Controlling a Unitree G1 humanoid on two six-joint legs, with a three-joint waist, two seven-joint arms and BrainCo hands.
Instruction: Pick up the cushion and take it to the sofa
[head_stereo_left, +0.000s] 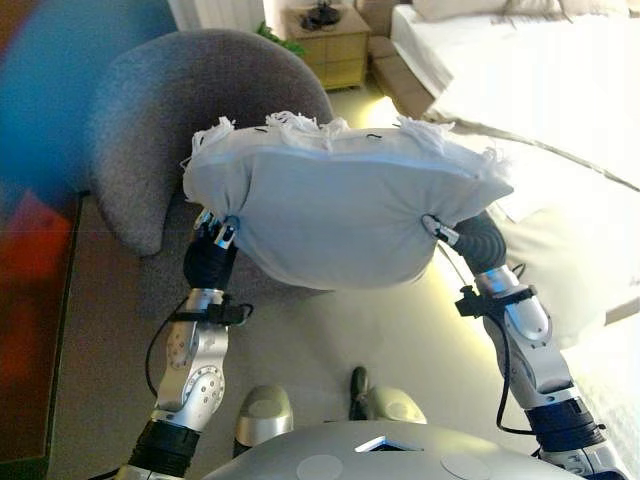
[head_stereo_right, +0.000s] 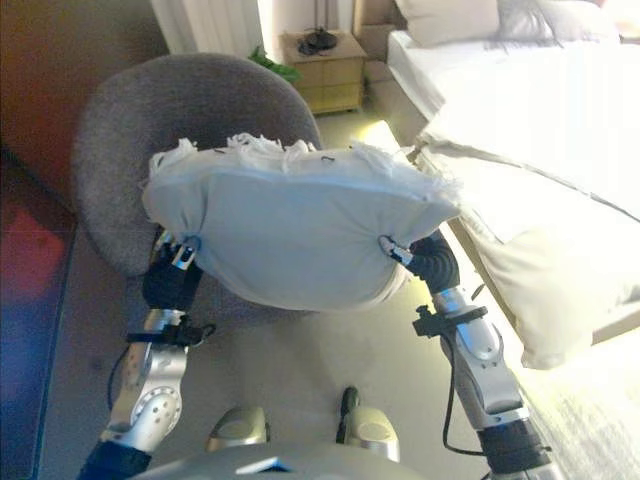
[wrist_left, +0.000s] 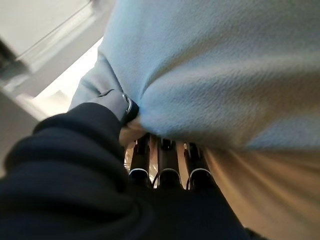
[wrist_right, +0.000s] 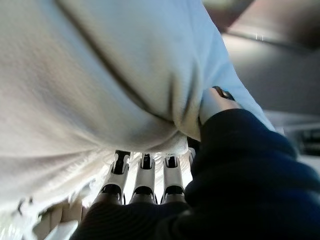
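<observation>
A pale white cushion (head_stereo_left: 340, 210) with a frayed fringe along its top edge is held up in the air between my two hands. My left hand (head_stereo_left: 212, 245) grips its left end: in the left wrist view the fingers (wrist_left: 167, 165) lie under the cushion (wrist_left: 225, 65) and the thumb pinches the cloth. My right hand (head_stereo_left: 465, 235) grips the right end the same way, with fingers (wrist_right: 145, 175) beneath the cushion (wrist_right: 90, 75) and the thumb pressed into it. The cushion hides the fingers beneath it in the eye views.
A round grey upholstered chair (head_stereo_left: 180, 110) stands just behind the cushion on the left. A bed with white bedding (head_stereo_left: 560, 100) fills the right side. A light wooden nightstand (head_stereo_left: 330, 40) stands at the back. Dark wooden furniture (head_stereo_left: 30, 300) runs along the left edge.
</observation>
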